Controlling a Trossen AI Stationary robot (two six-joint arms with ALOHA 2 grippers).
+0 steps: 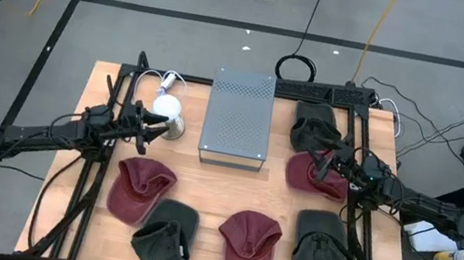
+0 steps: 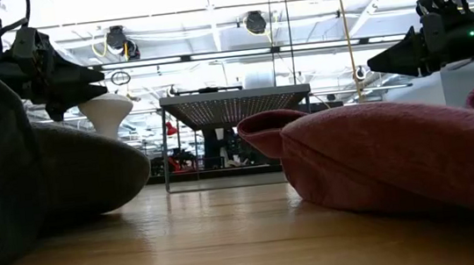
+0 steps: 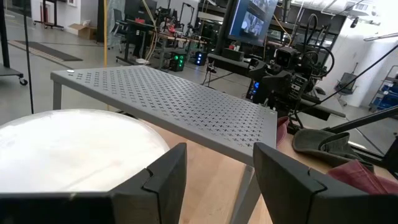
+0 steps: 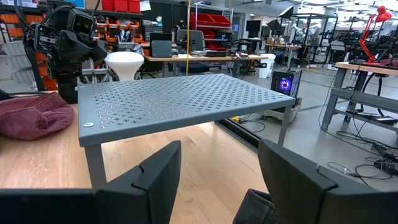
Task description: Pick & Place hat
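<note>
Several hats lie crown up on the wooden table (image 1: 223,185): dark red ones (image 1: 142,189) (image 1: 249,244) (image 1: 314,174) and dark green ones (image 1: 166,232) (image 1: 321,244) (image 1: 312,129). My left gripper (image 1: 149,126) (image 3: 221,180) hovers open and level above the table's left side, right beside a white stand (image 1: 167,112) (image 3: 68,149). My right gripper (image 1: 325,165) (image 4: 217,174) hovers open and level above the red hat at the right. Nothing is between either pair of fingers.
A grey perforated metal shelf (image 1: 238,117) (image 4: 180,99) stands on thin legs at the table's far middle, between the two arms. Black frame rails (image 1: 353,254) run along both sides of the table. Bare wood shows in the centre, in front of the shelf.
</note>
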